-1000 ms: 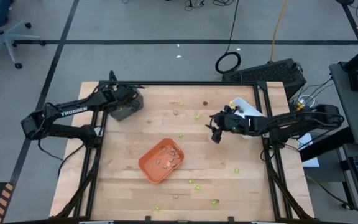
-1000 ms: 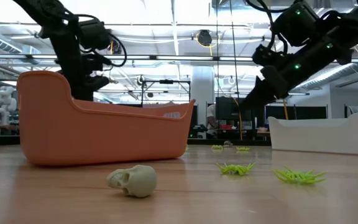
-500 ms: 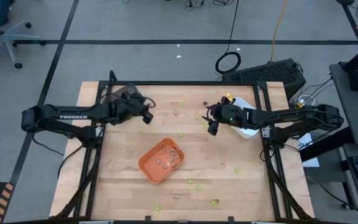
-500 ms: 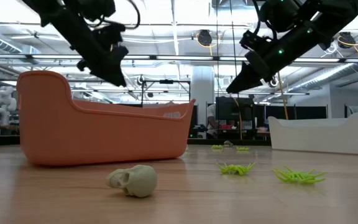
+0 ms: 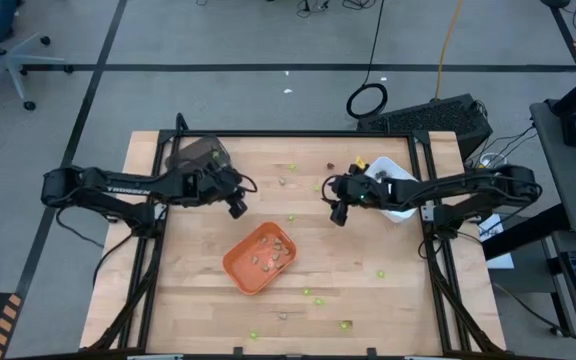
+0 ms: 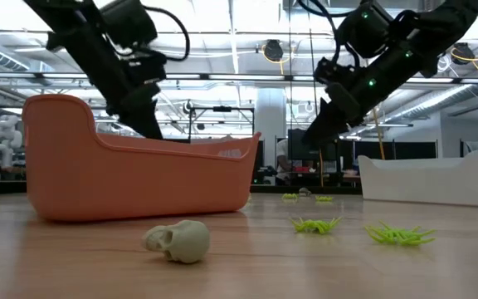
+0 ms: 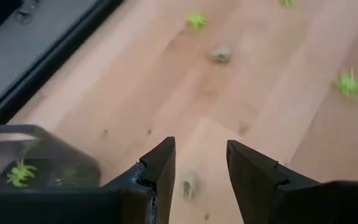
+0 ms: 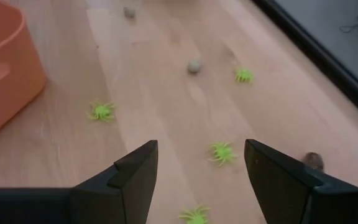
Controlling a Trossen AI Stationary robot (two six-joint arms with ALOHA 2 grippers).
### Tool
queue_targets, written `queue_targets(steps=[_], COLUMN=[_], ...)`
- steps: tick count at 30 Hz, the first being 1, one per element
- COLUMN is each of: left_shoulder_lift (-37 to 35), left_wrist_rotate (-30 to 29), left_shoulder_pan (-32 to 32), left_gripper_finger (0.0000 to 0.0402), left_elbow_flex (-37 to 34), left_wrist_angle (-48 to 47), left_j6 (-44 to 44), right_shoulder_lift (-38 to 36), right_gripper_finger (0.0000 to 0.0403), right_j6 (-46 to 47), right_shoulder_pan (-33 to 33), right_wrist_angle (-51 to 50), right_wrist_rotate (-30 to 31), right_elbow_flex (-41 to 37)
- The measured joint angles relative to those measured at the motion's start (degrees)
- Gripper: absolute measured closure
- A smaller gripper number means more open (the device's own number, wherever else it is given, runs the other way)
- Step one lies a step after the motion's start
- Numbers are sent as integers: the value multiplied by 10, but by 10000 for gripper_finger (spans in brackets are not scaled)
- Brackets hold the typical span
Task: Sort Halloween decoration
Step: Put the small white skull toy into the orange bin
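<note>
Near the middle of the pale wooden table (image 5: 198, 300), an orange plastic tray (image 5: 236, 268) with small tan-grey pieces (image 5: 268, 256) in it; at the back left corner a dark grey tray (image 5: 196, 153), at the right rear edge a white tray (image 5: 388, 165). Above the boards, left gripper (image 5: 236, 207) behind-left of the orange tray, right gripper (image 5: 338, 215) behind-right. Scattered over the bare wood, tiny lime-green spider-shaped pieces (image 5: 291, 217), behind and front-right of the orange tray.
</note>
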Motion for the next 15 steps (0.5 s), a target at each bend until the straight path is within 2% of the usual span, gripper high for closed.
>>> queue_targets(steps=[5,15], left_shoulder_lift=[39,80], left_wrist_rotate=[23,120], left_shoulder_pan=[18,97], left_gripper_finger=[258,258], left_elbow_flex=[0,0], left_wrist_angle=[21,39], left_j6=[41,102], right_shoulder_lift=[21,28], right_gripper_finger=[179,179], right_j6=[-2,-50], right_shoulder_pan=[13,32], right_wrist_angle=[13,26], right_wrist_rotate=[0,0], right_elbow_flex=[0,0])
